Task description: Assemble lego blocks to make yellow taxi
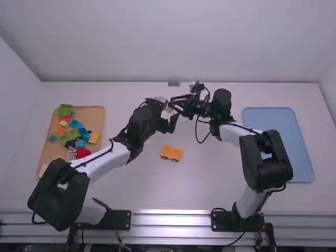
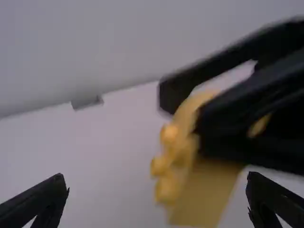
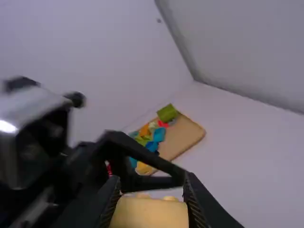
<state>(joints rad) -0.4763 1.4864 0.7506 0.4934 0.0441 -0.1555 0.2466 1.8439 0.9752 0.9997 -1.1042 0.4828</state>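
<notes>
Above the high view's centre, a yellow block [image 2: 202,190] is held by the jaws of the right gripper [image 3: 151,183]; those of the left gripper [image 2: 156,178] are spread wide. If a handover is intended, smooth sides should be pinched squarely before release. The wheeled base [image 1: 171,153] is seen below centre.

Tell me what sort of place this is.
Probably a robotics lab workstation: two robot arms mounted along a metal rail, a white table, and toy blocks on a tray.
</notes>
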